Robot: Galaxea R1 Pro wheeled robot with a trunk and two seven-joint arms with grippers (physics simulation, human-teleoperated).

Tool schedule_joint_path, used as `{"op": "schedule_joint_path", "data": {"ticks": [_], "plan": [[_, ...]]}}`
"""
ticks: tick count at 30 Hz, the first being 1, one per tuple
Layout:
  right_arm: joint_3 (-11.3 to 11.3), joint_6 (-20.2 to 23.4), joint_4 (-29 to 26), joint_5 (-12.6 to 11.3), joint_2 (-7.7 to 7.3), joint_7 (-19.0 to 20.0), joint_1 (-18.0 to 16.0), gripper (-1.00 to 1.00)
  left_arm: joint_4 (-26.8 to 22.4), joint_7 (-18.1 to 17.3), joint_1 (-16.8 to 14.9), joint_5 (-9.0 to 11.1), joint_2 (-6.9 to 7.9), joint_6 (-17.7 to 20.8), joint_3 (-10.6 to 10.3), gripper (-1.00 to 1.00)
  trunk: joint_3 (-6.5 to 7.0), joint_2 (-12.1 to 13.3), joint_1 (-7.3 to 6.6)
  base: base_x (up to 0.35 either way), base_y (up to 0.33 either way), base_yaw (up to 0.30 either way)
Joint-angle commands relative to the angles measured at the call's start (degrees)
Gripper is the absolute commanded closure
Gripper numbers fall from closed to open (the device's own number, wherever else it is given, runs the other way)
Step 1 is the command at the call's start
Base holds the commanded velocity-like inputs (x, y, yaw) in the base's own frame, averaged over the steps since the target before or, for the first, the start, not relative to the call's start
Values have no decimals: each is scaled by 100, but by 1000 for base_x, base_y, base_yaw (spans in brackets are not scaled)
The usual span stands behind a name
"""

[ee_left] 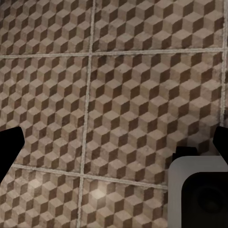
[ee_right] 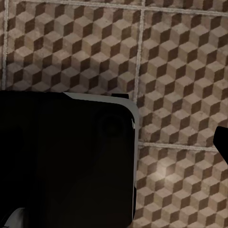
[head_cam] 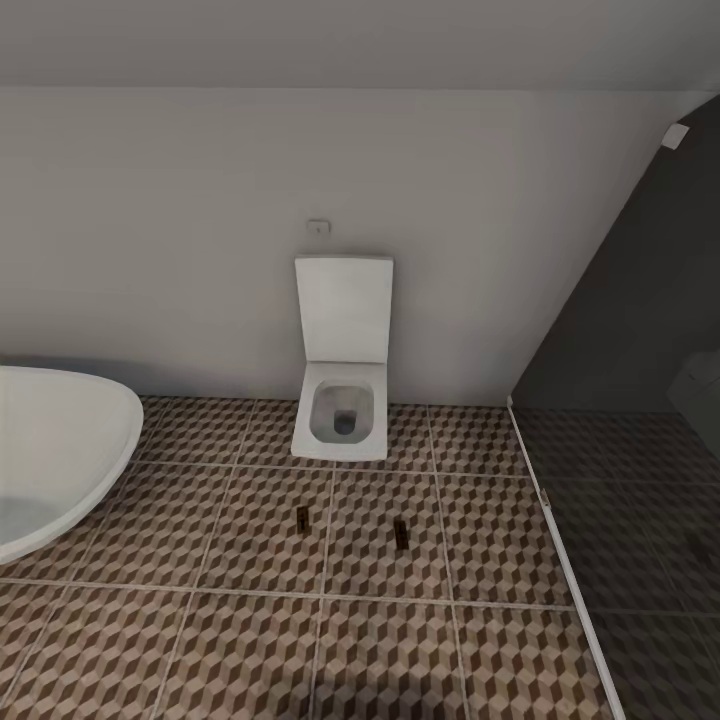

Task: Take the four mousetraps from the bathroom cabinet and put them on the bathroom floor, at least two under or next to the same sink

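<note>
Ahead, two mousetraps point(head_cam: 302, 515) point(head_cam: 401, 533) lie before the toilet point(head_cam: 342, 400); wrist views show both end effectors open and empty.

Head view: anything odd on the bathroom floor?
Two small dark objects, one and another, lie loose on the patterned floor in front of the toilet, apart from each other. They look like mousetraps but are too small to confirm. Toilet lid up; nothing spilled or broken.

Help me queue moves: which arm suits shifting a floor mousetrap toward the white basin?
Left, probably: the white basin sits on its left, with one mousetrap lying toward that side.
</note>
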Motion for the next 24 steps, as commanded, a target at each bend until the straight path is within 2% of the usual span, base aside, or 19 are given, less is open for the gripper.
{"op": "schedule_joint_path", "data": {"ticks": [1,24], "plan": [[15,-19,5,-22,-2,22,-3,-100,18,25,-7,15,-3,-25,-49,-100,-8,-9,3,0,0,0],[18,-19,3,-22,-2,22,-3,-100,18,25,-7,15,-4,-25,-49,-100,-8,-9,3,0,0,0]]}}
